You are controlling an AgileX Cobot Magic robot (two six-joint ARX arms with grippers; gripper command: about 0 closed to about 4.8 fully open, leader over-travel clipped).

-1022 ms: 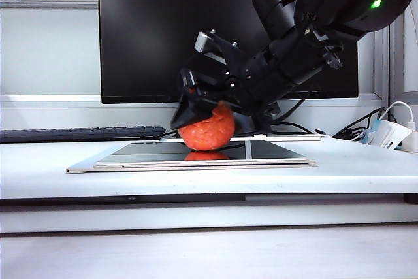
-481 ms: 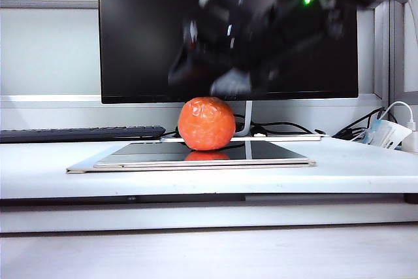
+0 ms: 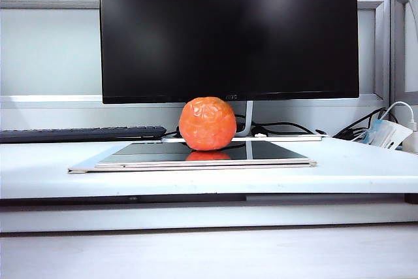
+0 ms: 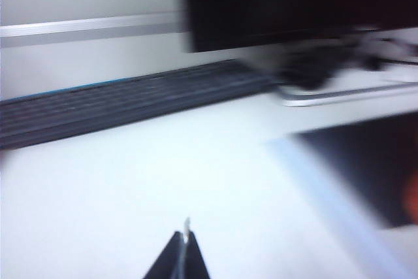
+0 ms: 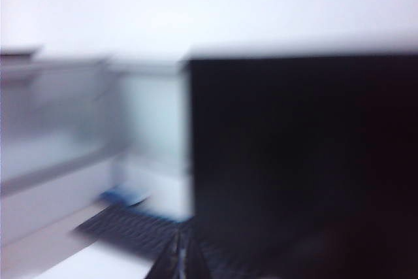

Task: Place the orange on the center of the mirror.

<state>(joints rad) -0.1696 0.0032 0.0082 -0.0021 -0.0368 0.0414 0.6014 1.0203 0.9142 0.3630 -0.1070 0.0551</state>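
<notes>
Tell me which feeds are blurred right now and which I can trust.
Exterior view: sharp, orange resting on mirror, its reflection visible. Left wrist view: motion-smeared, left gripper shut over table. Right wrist view: heavily blurred, right gripper shut, facing the monitor.

Neither arm shows in the exterior view. The black left gripper [image 4: 185,249] has its fingertips pressed together; the black right gripper [image 5: 181,256] likewise, empty.
</notes>
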